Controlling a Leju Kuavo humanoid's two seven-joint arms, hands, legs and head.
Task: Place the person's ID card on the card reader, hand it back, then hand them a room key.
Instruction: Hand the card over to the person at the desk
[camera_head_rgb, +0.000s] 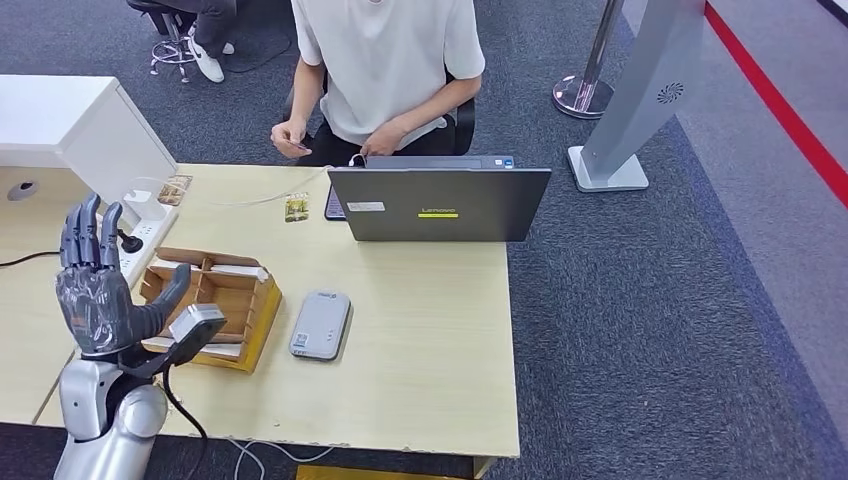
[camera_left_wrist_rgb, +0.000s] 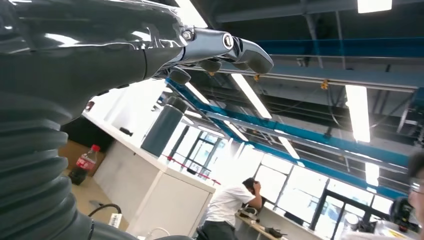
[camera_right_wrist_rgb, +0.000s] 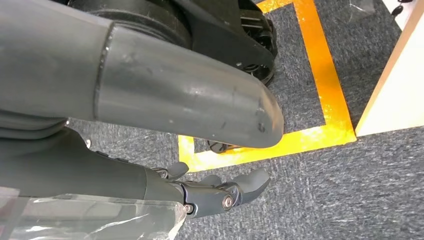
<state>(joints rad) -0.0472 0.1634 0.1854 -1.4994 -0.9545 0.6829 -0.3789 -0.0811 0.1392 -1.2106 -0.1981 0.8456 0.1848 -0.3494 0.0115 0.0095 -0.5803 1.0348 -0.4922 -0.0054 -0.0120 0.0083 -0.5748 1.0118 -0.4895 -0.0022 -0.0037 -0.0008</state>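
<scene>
Left hand raised, fingers spread, empty — reach toward the person and take the ID card flat.

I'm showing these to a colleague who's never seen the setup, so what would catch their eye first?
Probably the robot's left hand, raised with fingers spread and holding nothing, above the near left corner of the desk. Next, the person in a white shirt seated across the desk behind an open laptop, holding something small. Between them lie a grey card reader and a wooden compartment tray.
</scene>
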